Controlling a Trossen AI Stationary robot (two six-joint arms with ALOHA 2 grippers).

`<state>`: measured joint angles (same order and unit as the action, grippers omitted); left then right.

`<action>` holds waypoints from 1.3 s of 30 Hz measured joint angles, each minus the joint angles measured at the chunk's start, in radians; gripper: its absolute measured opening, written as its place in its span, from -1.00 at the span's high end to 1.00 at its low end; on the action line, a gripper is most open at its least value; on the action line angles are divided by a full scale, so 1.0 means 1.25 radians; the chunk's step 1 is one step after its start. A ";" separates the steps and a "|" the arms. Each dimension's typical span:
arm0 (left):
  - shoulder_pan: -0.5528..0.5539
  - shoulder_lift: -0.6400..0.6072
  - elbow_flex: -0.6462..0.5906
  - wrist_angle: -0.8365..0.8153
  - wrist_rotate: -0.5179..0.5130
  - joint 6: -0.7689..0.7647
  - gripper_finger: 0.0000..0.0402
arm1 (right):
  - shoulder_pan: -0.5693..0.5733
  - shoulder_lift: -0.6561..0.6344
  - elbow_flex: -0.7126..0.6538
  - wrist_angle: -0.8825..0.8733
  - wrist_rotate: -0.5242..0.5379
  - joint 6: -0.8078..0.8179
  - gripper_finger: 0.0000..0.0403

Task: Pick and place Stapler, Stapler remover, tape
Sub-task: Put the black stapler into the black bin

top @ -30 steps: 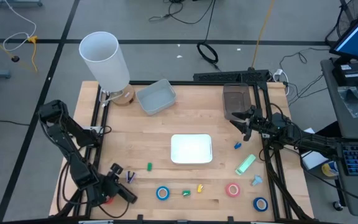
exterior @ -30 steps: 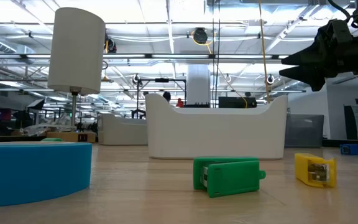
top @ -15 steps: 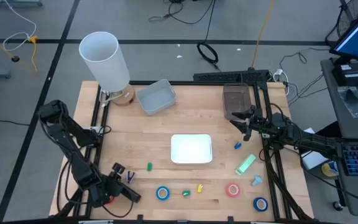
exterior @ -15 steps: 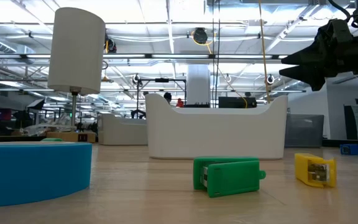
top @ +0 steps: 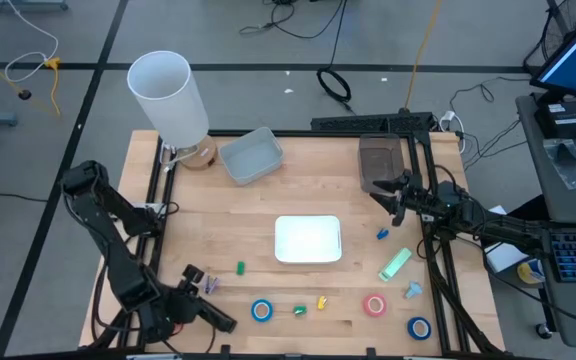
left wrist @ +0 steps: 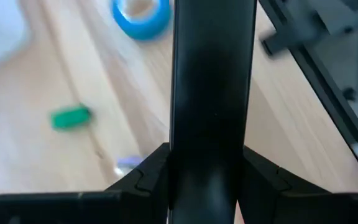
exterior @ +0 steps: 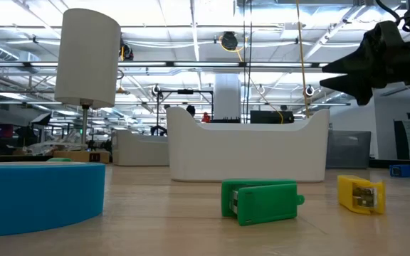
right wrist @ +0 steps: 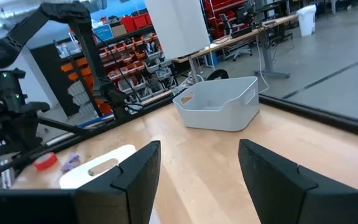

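The left tool (top: 198,280) is sitting low over the front left corner of the pale wooden worktop (top: 228,215). It is partly closed, and a dark bar is blocking most of the left wrist view. A small purple clip-like item (top: 211,285) is lying just beside this tool. A blue tape roll with a pale core (top: 261,311) is resting near it along the front edge.

A small green item (top: 299,310) and a small yellow item (top: 321,301) are lying farther along that edge. Past them are a red tape roll (top: 374,305) and a second blue tape roll (top: 419,327). A light green stapler (top: 395,263) is lying tilted near the right side, above the red roll.

A white rectangular tray (top: 308,240) is occupying the centre of the worktop.

The right tool (top: 393,200) is hanging released, its jaws standing apart, above the right edge of the worktop. It is just beside a dark brown tray (top: 378,160) and well apart from every tape roll.
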<state>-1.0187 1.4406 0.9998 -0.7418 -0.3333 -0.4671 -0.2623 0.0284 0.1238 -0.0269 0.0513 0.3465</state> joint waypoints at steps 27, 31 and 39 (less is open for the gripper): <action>0.604 -0.001 0.056 0.256 -0.142 0.693 0.32 | 0.002 0.093 0.000 0.274 -0.296 -0.056 -0.04; 0.637 -0.001 0.056 0.262 -0.152 0.759 0.32 | 0.003 0.191 0.000 0.372 -0.316 -0.135 -0.04; 0.692 -0.001 0.056 0.262 -0.215 0.777 0.32 | 0.059 0.452 0.000 0.640 -0.262 -0.381 -0.04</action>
<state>-0.1539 1.4395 1.0698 -0.4137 -0.6026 0.5038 -0.1881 0.5936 0.1234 0.7725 -0.2768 -0.1299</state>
